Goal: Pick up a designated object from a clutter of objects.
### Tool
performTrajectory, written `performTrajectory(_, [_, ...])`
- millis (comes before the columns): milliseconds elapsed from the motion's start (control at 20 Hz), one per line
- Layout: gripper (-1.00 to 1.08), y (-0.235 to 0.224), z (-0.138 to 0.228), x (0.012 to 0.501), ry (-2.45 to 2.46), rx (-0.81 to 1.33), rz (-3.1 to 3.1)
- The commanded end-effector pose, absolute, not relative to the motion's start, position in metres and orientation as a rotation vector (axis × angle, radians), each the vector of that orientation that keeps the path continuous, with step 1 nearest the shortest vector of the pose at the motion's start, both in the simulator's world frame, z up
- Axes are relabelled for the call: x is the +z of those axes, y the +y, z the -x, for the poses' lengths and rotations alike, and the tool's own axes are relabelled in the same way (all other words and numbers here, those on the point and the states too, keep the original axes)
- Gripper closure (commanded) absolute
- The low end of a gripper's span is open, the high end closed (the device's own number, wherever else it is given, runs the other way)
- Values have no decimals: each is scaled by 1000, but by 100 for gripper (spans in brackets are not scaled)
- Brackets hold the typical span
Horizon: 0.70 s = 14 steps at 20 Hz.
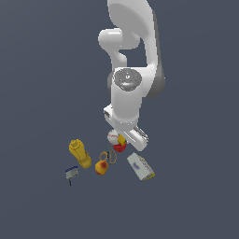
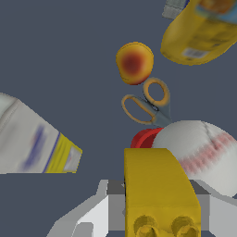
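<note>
A: Gripper status?

B: Wrist view shows a yellow studded block sitting between the grey fingers, filling the gap. The jaws look clamped on it, though the contact faces themselves are hidden behind the block. In the exterior view the same block shows as a small yellow patch at the hand's tip.

A: Nearest things under the hand?

B: White ball with red stitching, just beside the block and overlapping it in the wrist view. Red cup directly behind, partly hidden by the ball and the block. Exterior view puts ball and cup touching, right under the hand.

A: Next out?

B: Orange-handled scissors, loops toward the yellow-red fruit, blades running under the ball. Fruit just beyond the loops, not touching that I can tell.

A: Farther?

B: Yellow squeeze bottle lying on the dark floor at the exterior view's left. Tiny blue-grey gadget near its base. Yellow-white flat box lies apart at the exterior view's right, tilted diagonally.
</note>
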<state>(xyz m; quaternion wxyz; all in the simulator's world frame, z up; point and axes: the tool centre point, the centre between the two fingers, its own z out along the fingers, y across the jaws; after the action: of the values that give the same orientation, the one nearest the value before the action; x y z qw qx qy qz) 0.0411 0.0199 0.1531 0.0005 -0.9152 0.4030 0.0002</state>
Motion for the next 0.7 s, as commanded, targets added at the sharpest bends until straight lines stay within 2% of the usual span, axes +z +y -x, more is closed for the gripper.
performTrajectory(0, [108, -1, -48, 177, 1265, 1, 2874])
performTrajectory(650, [108, -102, -86, 292, 1264, 0, 2875])
